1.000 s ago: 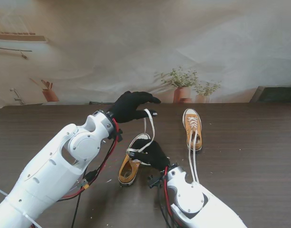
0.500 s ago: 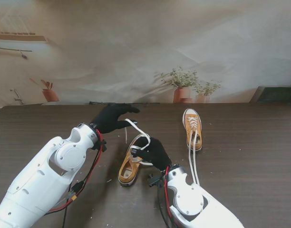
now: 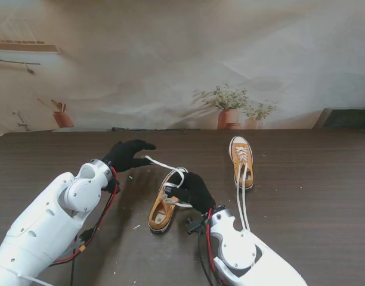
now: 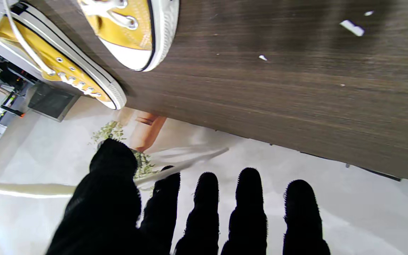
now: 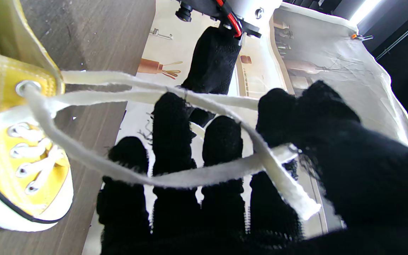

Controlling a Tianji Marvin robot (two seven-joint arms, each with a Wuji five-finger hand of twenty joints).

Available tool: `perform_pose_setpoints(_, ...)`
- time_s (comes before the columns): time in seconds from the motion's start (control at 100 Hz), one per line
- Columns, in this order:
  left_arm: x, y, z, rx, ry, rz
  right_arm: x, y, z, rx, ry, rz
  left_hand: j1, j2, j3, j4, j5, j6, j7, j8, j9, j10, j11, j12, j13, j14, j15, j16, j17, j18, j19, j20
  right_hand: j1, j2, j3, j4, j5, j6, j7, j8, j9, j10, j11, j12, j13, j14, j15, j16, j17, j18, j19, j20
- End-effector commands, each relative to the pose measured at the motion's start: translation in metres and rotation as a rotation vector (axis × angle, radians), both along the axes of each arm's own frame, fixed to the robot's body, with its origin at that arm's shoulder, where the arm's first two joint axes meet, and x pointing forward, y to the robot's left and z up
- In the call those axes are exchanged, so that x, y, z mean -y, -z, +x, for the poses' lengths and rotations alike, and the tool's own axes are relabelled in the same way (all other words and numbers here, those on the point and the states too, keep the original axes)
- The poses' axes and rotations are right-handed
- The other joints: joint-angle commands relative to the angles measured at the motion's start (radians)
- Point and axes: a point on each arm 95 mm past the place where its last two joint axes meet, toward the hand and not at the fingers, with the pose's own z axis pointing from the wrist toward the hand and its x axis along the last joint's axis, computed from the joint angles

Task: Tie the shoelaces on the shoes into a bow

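Lace (image 3: 164, 164) on the near shoe (image 3: 163, 208): flat, white, woven, soft and limp. It only keeps a line while tensioned and looks likely to slide through gloved fingers. It runs from the shoe's top eyelet (image 5: 27, 86), crosses the right hand (image 3: 193, 189), then stretches out to the left hand (image 3: 126, 155).

Left hand: lace only draped over the thumb, thumb (image 4: 113, 177) and index wide apart; other three fingers straight and apart, holding nothing.

Right hand: sits over the shoe's mouth, fingers (image 5: 170, 117) spread with lace strands draped and crossed over them. Thumb looks to press one strand, but I can't tell if that's a firm grip.

Shoe is light canvas and rubber, so a hard pull would likely drag it across the worktop (image 3: 302, 202). Best hold: pinch the lace flat, close to the crossing, and keep tension low.

Second shoe (image 3: 241, 159) stands farther right, well apart, laces (image 3: 242, 199) trailing loose toward me, untied.
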Motion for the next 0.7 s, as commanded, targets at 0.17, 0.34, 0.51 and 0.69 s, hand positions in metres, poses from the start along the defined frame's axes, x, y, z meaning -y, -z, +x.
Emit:
perform_pose_setpoints(0.17, -0.016, 0.009, -0.005, 0.05, -0.122, 0.022, 0.002, 0.0, 0.0, -0.005, -0.004, -0.017, -0.019, 0.036, 0.003, 0.012, -0.032, 0.001, -0.017, -0.016, -0.035, 0.022, -0.001, -0.015, -0.046, -0.003, 0.0, 0.023, -0.015, -0.069, 0.006, 0.038, 0.025, -0.001, 0.035, 0.017, 0.045, -0.012, 0.027, 0.034, 0.019, -0.019, 0.006, 0.017, 0.014, -0.003, 0.02, 0.009, 0.001, -0.008, 0.021, 0.005)
perform_pose_setpoints(0.34, -0.022, 0.01, -0.021, 0.143, -0.255, -0.019, 0.002, -0.002, -0.001, 0.02, 0.023, -0.056, 0.041, 0.077, 0.002, 0.0, -0.055, 0.021, -0.018, -0.021, -0.081, 0.046, 0.014, -0.011, -0.089, 0.024, 0.016, 0.029, -0.043, -0.06, 0.017, 0.043, 0.027, 0.01, 0.026, 0.017, 0.037, -0.021, 0.021, 0.036, 0.017, -0.008, 0.0, 0.011, 0.01, 0.005, 0.024, 0.01, -0.03, -0.015, 0.01, 0.002)
perform_pose_setpoints(0.51, -0.021, 0.011, -0.05, 0.208, -0.246, -0.125, 0.003, -0.006, -0.001, 0.074, 0.057, -0.145, 0.149, 0.112, -0.02, -0.01, -0.035, 0.001, 0.024, -0.011, -0.085, 0.058, 0.029, -0.016, -0.097, 0.033, 0.024, 0.02, -0.049, -0.056, 0.003, 0.023, 0.025, 0.024, 0.011, 0.019, 0.029, -0.036, 0.015, 0.04, 0.012, -0.002, 0.006, 0.006, 0.003, 0.007, 0.053, 0.024, -0.055, -0.034, 0.044, 0.021)
perform_pose_setpoints(0.69, -0.012, 0.018, -0.09, 0.22, -0.129, -0.266, 0.002, -0.011, -0.001, 0.114, 0.071, -0.221, 0.172, 0.046, -0.033, -0.005, 0.02, -0.071, 0.097, 0.021, -0.039, 0.051, 0.038, -0.017, -0.071, 0.027, 0.03, 0.016, -0.034, -0.054, 0.005, 0.019, 0.022, 0.038, -0.003, 0.02, 0.02, -0.057, 0.01, 0.045, 0.009, -0.009, 0.007, 0.001, 0.004, 0.002, 0.057, 0.025, -0.052, -0.038, 0.048, 0.025)
